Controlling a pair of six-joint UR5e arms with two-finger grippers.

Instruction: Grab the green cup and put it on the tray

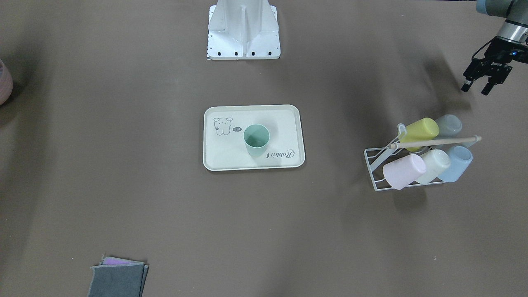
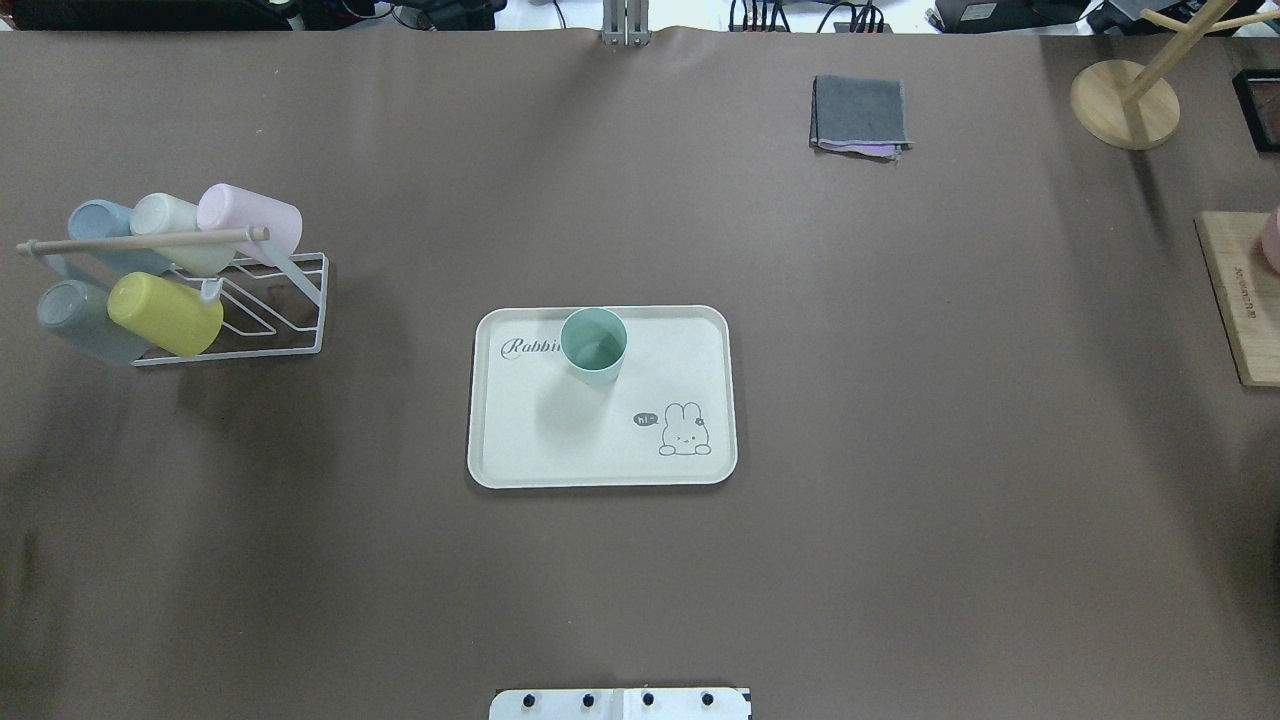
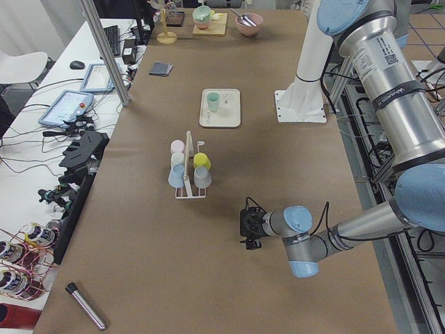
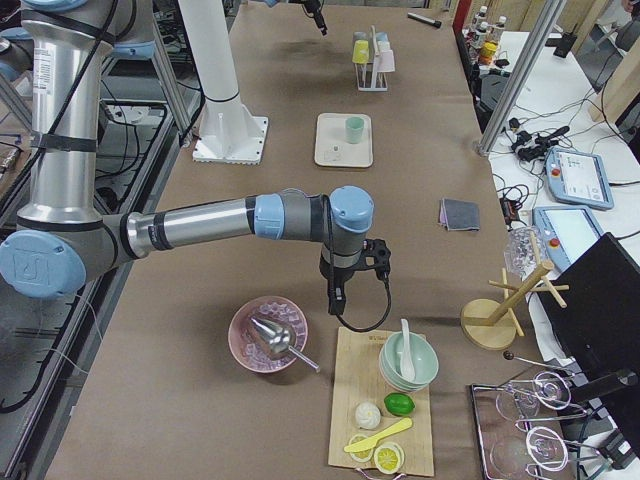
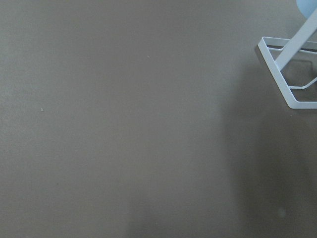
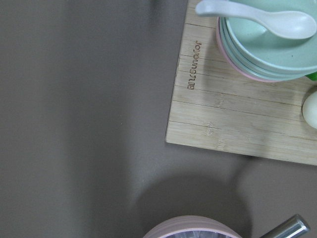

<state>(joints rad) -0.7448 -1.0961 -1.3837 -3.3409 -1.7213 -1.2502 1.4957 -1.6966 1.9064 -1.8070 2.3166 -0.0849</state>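
The green cup [image 1: 256, 140], likely light, stiff and slick, is seen upright on the tray [image 1: 214, 159] and is best pinched at the rim. The left gripper [image 1: 475, 90] is held apart; the right gripper [image 4: 336, 296] is too.

You've got six cups: green cup [image 2: 594, 345], pink cup [image 2: 255, 218], cream cup [image 2: 165, 215], blue cup [image 2: 98, 218], grey cup [image 2: 70, 310], yellow-green cup [image 2: 165, 313]. One tray [image 2: 600, 440], one wire rack [image 2: 323, 305], one cloth stack [image 2: 860, 110], one wooden board [image 2: 1240, 320], one wooden stand [image 2: 1125, 105].

Even, diffuse overhead light, no glare. Cup [image 2: 594, 345] throws a soft shadow toward 7 o'clock across tray [image 2: 600, 460]. Wrist views dimmer, slightly soft.
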